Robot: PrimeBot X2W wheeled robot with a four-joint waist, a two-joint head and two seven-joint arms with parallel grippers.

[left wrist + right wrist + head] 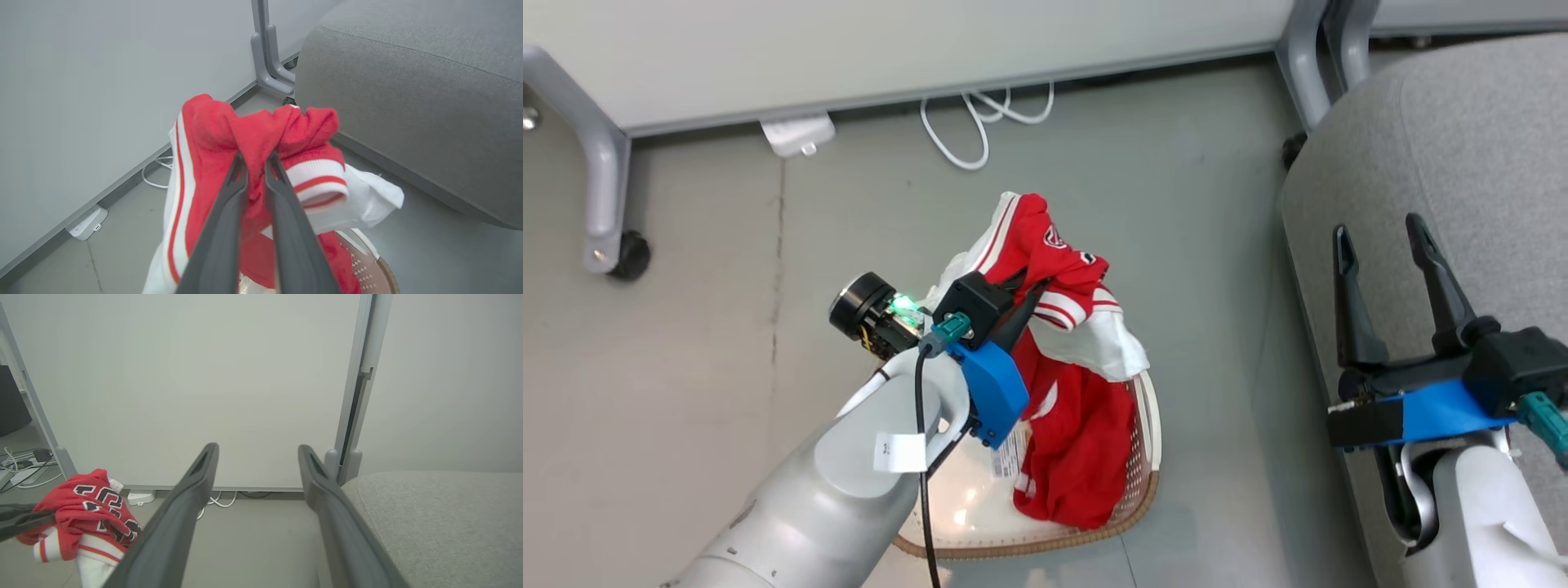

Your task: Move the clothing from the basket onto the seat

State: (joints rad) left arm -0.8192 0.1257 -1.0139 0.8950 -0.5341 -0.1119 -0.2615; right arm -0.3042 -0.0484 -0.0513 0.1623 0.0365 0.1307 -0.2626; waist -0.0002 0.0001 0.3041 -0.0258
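- The left gripper has its fingers clamped together on a bunch of the red-and-white clothing.
- The clothing hangs from that grip, with more red clothing inside the cream basket on the floor.
- The right gripper hovers over the grey seat, fingers wide apart and empty.

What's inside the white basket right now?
Another piece of red clothing, not the one pinched by the left gripper, lies in the basket beside a label sticker. The forearm hides the basket's left part.
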